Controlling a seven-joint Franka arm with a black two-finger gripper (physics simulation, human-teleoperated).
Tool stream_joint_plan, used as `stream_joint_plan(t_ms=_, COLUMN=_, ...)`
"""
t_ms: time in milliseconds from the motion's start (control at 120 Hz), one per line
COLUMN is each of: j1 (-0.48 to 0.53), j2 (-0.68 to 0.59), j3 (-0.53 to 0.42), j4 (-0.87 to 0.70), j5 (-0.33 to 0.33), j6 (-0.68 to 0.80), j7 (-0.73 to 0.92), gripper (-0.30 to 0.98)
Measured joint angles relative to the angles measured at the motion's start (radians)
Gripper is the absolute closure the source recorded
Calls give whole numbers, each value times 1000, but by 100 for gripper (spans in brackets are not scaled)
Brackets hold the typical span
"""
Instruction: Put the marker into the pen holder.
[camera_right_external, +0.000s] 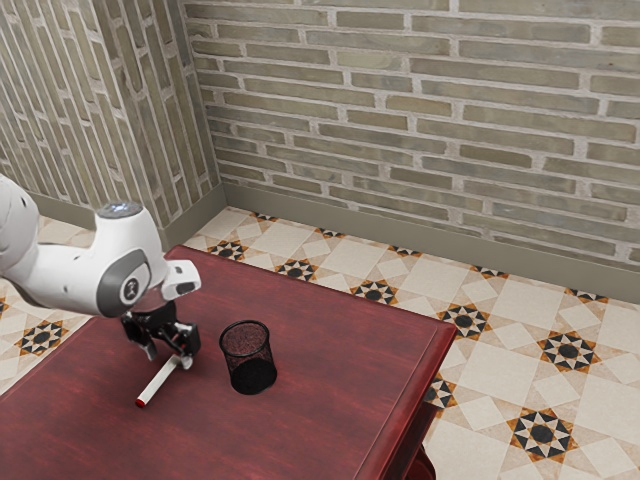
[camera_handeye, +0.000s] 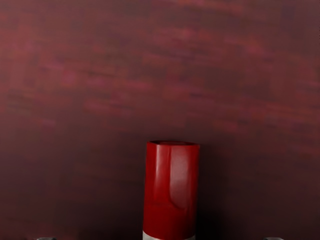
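From where I stand, I see the marker (camera_right_external: 157, 383) lying on the red table (camera_right_external: 325, 350), on its side, with its red end (camera_handeye: 171, 192) pointing out from under the hand. The white arm (camera_right_external: 122, 262) reaches down to it, and the black gripper (camera_right_external: 169, 357) is low over the other end. The jaws are wide, one on each side of the marker, with a gap at both sides, so nothing is held. I think they stand so because the marker is thin and must be taken across its body. Whether the tips touch the wood, I cannot say surely from here.

The pen holder (camera_right_external: 248, 357), a black mesh cup, stands upright near the gripper, toward the exterior view's right. Its mouth is upward, which is proper for receiving the marker from above. The task is, in my judgement, at the grasping step: the jaws should close, then lift. Because the marker lies flat, it will need turning to upright before it can enter. If it is held too near one end, it may tilt and knock the rim.
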Motion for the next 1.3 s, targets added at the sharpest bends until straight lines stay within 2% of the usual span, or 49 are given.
stream_joint_plan(t_ms=500, j1=-1, j2=-1, j3=0, j4=-2, j5=-19, j6=3, j7=-12, gripper=63)
stream_joint_plan(t_ms=700, j1=-2, j2=2, j3=1, j4=-3, j5=-14, j6=4, j7=-21, gripper=71)
stream_joint_plan(t_ms=850, j1=-3, j2=3, j3=1, j4=-3, j5=-14, j6=7, j7=-30, gripper=65)
stream_joint_plan(t_ms=933, j1=-2, j2=-16, j3=1, j4=-4, j5=-13, j6=6, j7=-33, gripper=71)
stream_joint_plan(t_ms=1067, j1=-16, j2=-92, j3=2, j4=-4, j5=-5, j6=1, j7=-40, gripper=73)
stream_joint_plan(t_ms=1175, j1=-35, j2=-276, j3=-8, j4=-13, j5=1, j6=-35, j7=-46, gripper=74)
stream_joint_plan(t_ms=1300, j1=-120, j2=-495, j3=-15, j4=-106, j5=8, j6=-54, j7=-51, gripper=74)
